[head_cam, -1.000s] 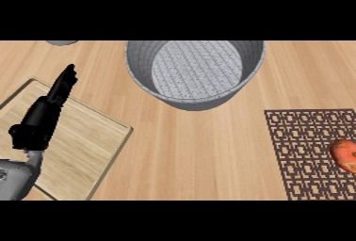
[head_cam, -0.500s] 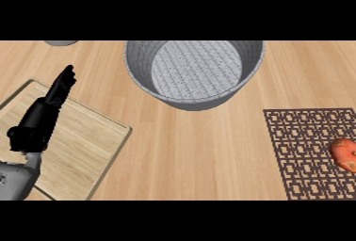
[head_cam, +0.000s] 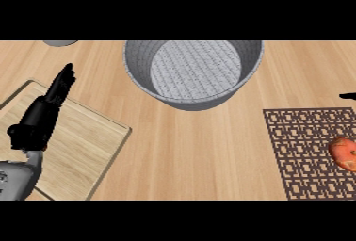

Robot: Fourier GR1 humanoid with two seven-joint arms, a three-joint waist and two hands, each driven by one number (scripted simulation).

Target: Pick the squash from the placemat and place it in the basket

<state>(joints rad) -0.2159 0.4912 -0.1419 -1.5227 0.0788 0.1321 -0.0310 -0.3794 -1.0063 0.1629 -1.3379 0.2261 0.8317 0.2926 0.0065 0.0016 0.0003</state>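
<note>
The orange squash [head_cam: 343, 153] lies on the dark patterned placemat [head_cam: 299, 150] at the right edge, partly cut off by the view's border. The grey woven basket [head_cam: 193, 70] stands at the top centre with nothing visible inside. A small black part of my right hand [head_cam: 348, 96] shows at the right edge, just beyond the placemat's far side and apart from the squash. My left hand [head_cam: 43, 113] rests open at the left over the wooden board, fingers straight and pointing away from me, far from both squash and basket.
A light wooden cutting board [head_cam: 83, 146] lies at the lower left under my left hand. A grey round object [head_cam: 61, 43] is partly visible at the top left. Bare wooden counter [head_cam: 195, 150] lies between the board and the placemat.
A small part of my right hand has come into view at the right edge above the placemat. The left hand, squash and basket have not moved.
</note>
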